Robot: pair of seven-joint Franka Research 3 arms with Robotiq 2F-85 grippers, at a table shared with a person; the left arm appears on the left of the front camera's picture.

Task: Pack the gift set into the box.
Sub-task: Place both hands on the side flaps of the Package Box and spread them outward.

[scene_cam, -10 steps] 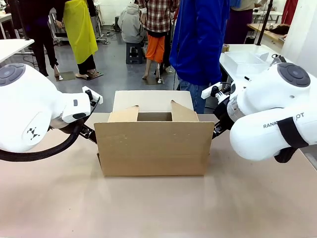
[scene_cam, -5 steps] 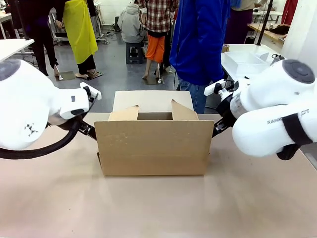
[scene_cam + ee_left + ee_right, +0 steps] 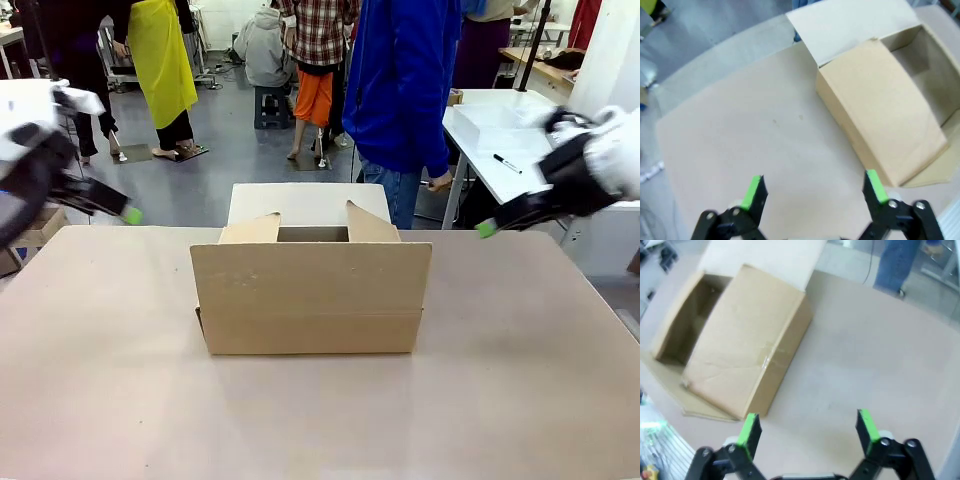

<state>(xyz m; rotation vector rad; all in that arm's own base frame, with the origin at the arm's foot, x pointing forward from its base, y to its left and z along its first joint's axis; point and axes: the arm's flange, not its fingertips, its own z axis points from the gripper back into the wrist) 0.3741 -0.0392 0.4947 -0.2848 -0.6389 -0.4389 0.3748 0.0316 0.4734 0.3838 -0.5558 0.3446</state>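
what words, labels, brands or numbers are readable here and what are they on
None can be read.
The box shows plain brown cardboard, no print.
The left end effector and the right end effector show no legible marking.
The pen on the far white table is too small to tell.

A workshop room with a smooth grey floor (image 3: pixel 230 150) under bright, even light. A wide pale beige table (image 3: pixel 320 430) fills the foreground. At the right stands a white table (image 3: pixel 470 135) with a black marker (image 3: pixel 506 163) lying on it and a pale tray (image 3: pixel 495 115) farther back. The corner of another white table (image 3: pixel 20 95) shows at the left. Beyond, people stand about: 1 in a blue coat (image 3: pixel 400 80) just behind the beige table, 1 in a yellow apron (image 3: pixel 160 55), 1 in a plaid shirt (image 3: pixel 318 25). A figure in grey (image 3: pixel 262 50) sits on a dark stool (image 3: pixel 272 105).
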